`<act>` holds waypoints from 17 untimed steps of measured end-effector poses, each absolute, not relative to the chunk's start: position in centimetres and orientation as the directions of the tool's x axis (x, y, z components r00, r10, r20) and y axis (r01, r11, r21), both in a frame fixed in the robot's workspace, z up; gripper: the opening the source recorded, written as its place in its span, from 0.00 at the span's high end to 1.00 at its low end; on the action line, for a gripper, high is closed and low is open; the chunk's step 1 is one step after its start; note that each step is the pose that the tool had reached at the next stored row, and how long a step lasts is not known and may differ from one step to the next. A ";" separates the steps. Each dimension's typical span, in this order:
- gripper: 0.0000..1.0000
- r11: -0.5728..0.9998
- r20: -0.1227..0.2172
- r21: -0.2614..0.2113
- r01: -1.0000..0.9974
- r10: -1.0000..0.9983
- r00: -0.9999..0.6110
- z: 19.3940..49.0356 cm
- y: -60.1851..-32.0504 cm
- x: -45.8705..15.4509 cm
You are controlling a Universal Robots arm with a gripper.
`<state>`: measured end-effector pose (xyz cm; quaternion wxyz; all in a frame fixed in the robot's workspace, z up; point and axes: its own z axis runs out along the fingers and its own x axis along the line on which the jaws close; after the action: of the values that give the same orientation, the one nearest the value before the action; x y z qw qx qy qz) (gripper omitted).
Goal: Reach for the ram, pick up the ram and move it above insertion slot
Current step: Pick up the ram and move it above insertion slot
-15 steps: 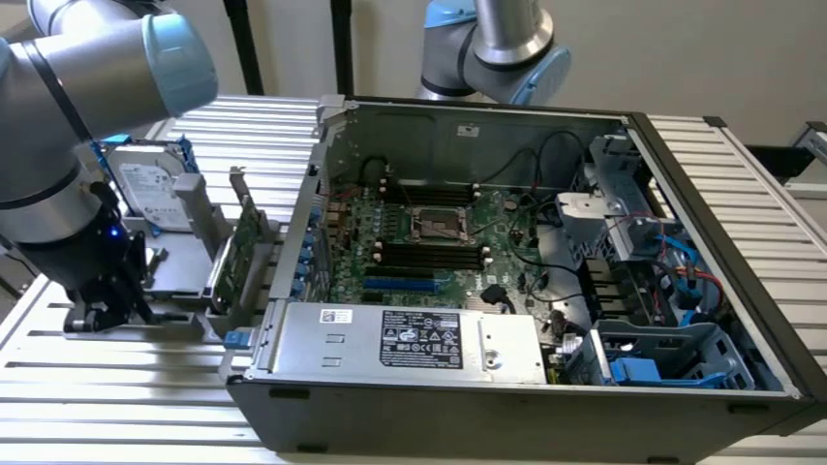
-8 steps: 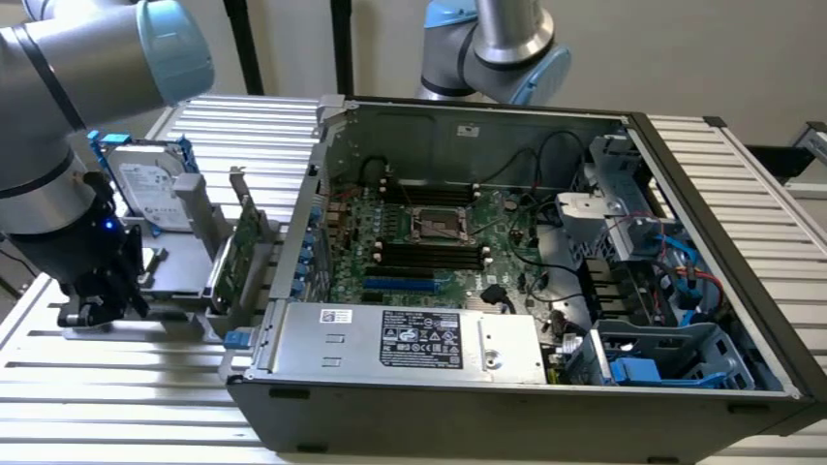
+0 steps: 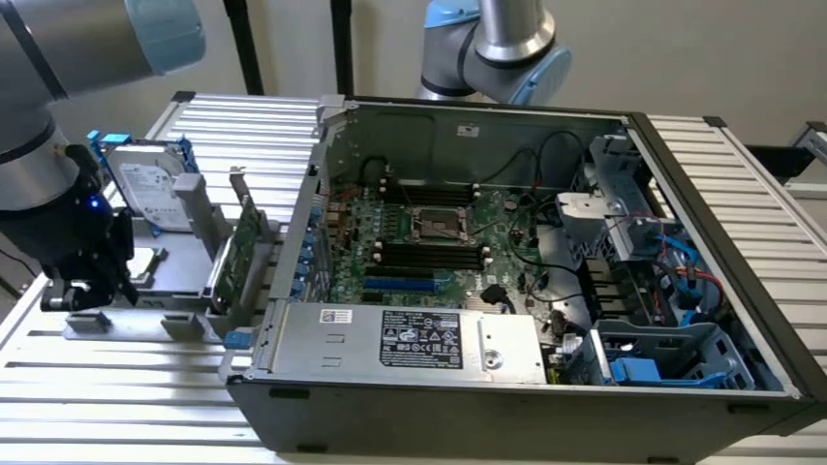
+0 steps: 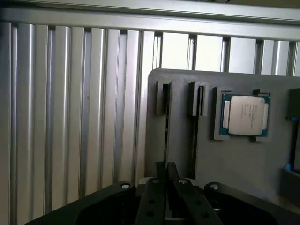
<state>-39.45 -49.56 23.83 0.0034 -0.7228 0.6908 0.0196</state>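
One arm: the gripper (image 3: 80,291) hangs low over the near end of a gray holder (image 3: 181,262), which lies on a slatted table (image 3: 116,387).
Hand: the gripper (image 4: 165,185) has its two fingers drawn close together, pinching the thin edge of the ram stick.
Ram stick: seen edge-on, it stands upright in a slot of the holder (image 4: 225,164), running straight out from between the fingertips.
Neighbour slot: a second narrow slot (image 4: 193,140) lies just beside the hand, parallel to the gripped one.
Processor chip: sits flat in a square recess (image 4: 244,115), past the second slot from the hand.
Hard drive: stands upright (image 3: 145,189) just behind the hand.
Green card: on edge (image 3: 239,252), farther from the hand, toward the exterior view's right.
Computer case: open (image 3: 723,242), well apart from the hand, beyond the card.
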 end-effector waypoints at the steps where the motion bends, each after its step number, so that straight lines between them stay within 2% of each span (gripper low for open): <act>1: 0.87 -0.046 -0.033 0.022 -0.999 -0.998 0.045 24.3 -49.6 -39.4; 17: 0.87 -0.048 -0.038 0.022 -0.999 -0.998 0.047 31.5 -49.6 -37.0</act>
<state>-37.01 -49.58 31.48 0.0053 -0.7236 0.6898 0.0214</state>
